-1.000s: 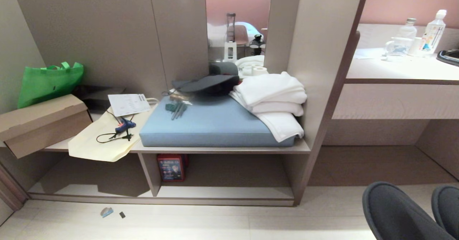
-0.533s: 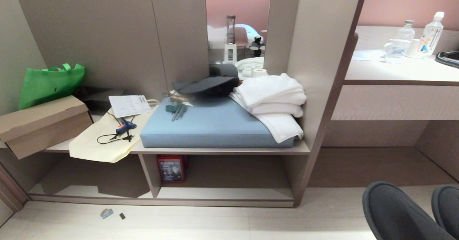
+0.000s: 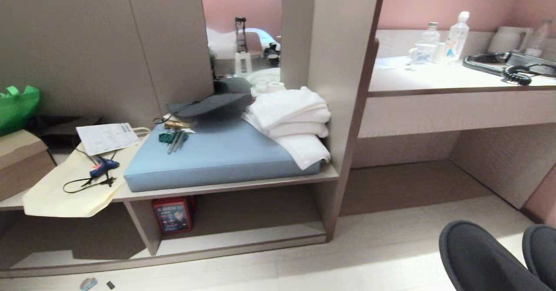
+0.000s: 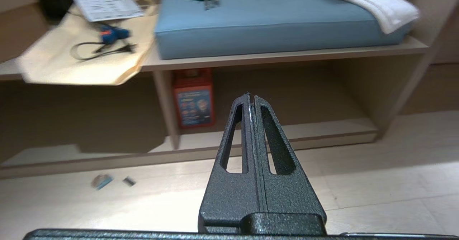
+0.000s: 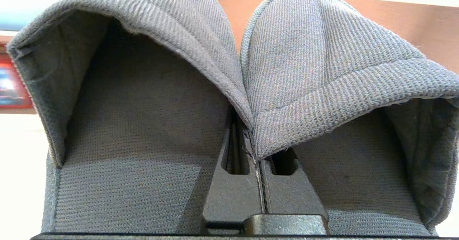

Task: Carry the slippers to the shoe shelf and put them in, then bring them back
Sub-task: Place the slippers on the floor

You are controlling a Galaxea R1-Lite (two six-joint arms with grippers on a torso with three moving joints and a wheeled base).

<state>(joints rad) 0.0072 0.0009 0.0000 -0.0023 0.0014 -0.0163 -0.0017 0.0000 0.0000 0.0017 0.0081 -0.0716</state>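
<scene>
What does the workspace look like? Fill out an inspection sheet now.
Surface: pale floor; small scraps lie on it.
Job's things: slippers side by side, inner edges pinched together; shoe shelf, red box in its right compartment.
Clutter: blue cushion, white towels, dark hat, cream bag, bottles on the desk.
Grippers: right pincer shut on slippers; left pincer shut, holding nothing.
Cables: black cord on the bag.
Surroundings: pink wall.

Towels (image 3: 291, 121) on cushion (image 3: 217, 156) atop shoe shelf (image 3: 243, 186)
</scene>
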